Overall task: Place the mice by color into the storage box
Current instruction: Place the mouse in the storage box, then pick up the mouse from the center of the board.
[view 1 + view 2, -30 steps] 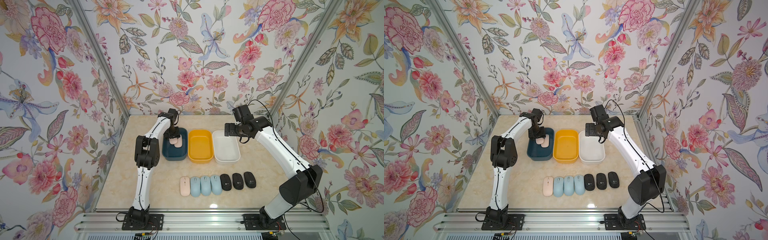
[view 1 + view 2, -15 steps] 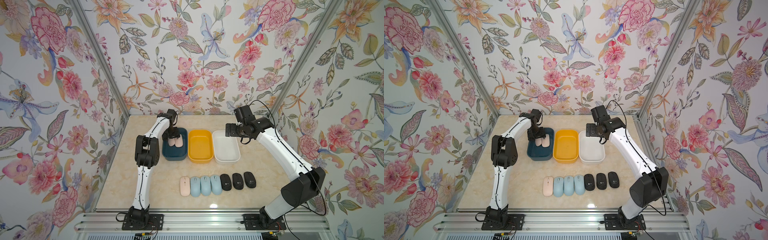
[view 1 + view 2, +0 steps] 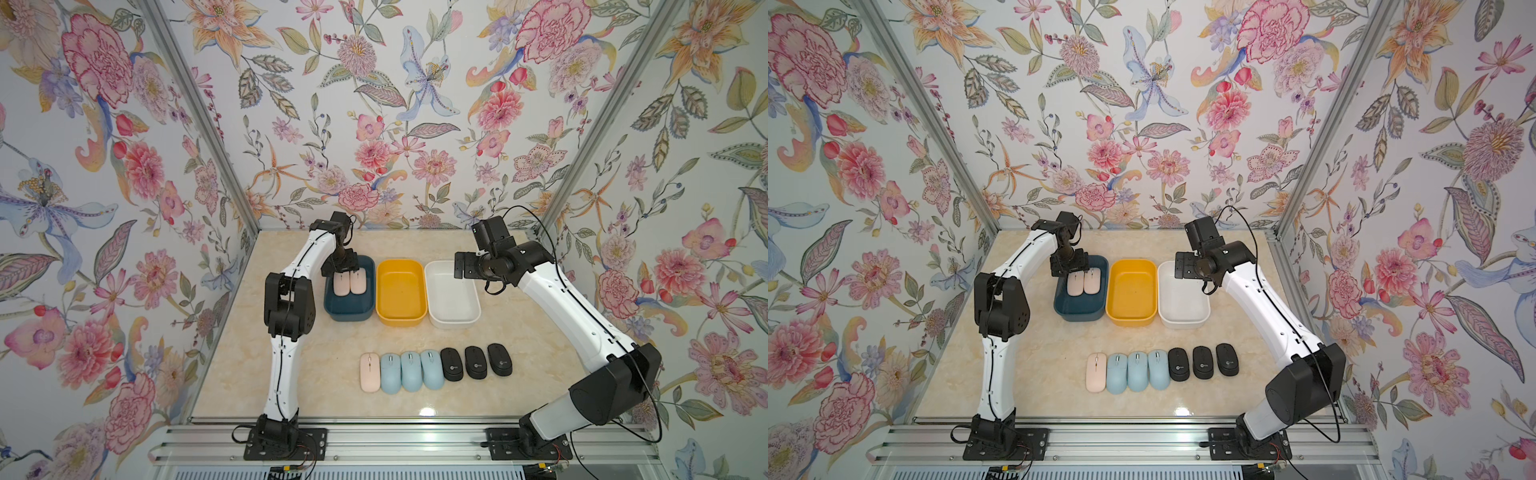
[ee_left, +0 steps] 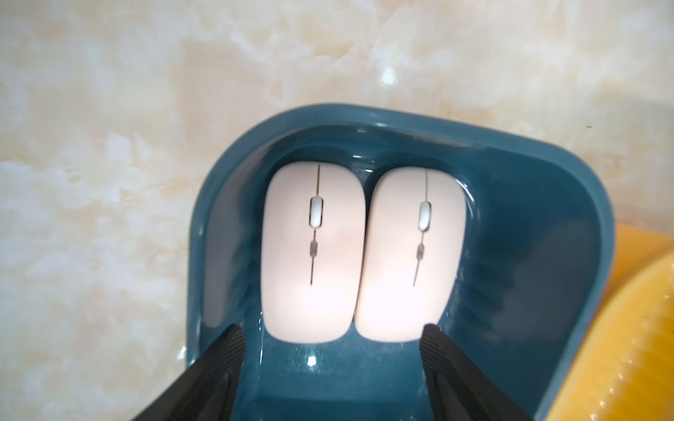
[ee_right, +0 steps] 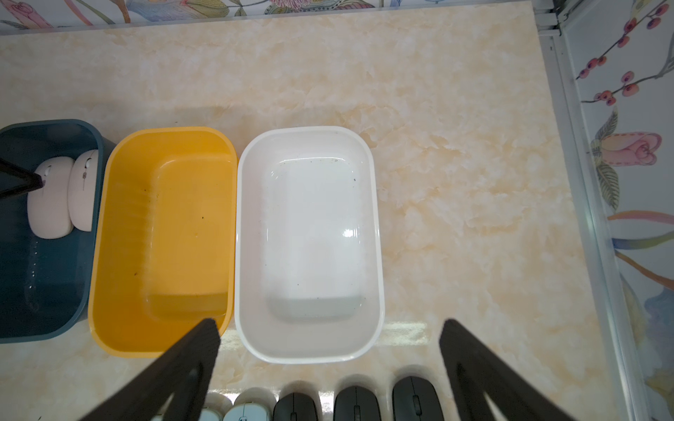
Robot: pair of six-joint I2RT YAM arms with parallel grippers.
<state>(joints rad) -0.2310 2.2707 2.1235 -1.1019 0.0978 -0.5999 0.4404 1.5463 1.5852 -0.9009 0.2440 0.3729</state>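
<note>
In both top views my left fingers (image 3: 344, 272) hang over the far end of the blue box (image 3: 349, 312), partly spread and holding nothing. Two pink mice (image 3: 350, 283) lie flat inside it, side by side and touching. My right fingers (image 3: 462, 266) hover two boxes along from the blue box, above the white box (image 3: 453, 321), spread wide and empty. The third pink mouse (image 3: 369, 372) lies on the tabletop (image 3: 332, 374) on the base side of the blue box, at the row end nearest it, its long axis parallel to the box's long side. Left wrist view: both boxed mice sit just beyond my fingertips (image 4: 226, 346), clear of them. Right wrist view: the yellow box (image 5: 100, 255) and the white box hold nothing. Judgement: the left arm is nearer and must close across that mouse's width.
</note>
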